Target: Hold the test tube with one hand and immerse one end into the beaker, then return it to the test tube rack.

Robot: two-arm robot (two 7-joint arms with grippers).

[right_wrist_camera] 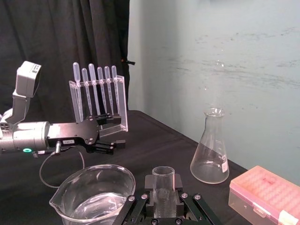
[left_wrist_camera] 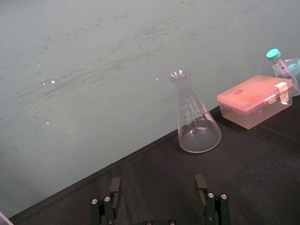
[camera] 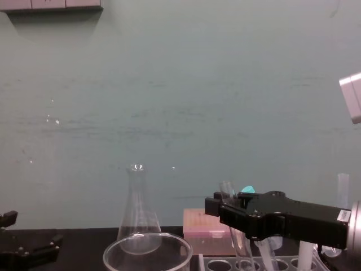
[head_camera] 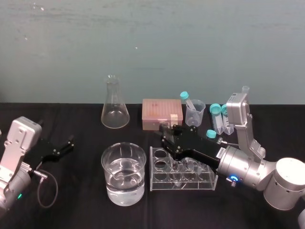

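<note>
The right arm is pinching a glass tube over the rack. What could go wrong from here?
The right gripper holds the long slim clear glass test tube near its rim; it might slip. It leans in the chest view and could catch the clear plastic test tube rack. The wide clear glass beaker of liquid stands beside the rack; a bump might spill it. The left gripper lies idle, open.

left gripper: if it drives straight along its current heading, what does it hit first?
Probably the conical flask. Seen from the open left gripper, it stands ahead, slightly off-centre, with nothing in between. Depth is unclear, so the gripper could slip past it. The beaker sits off that line.
</note>
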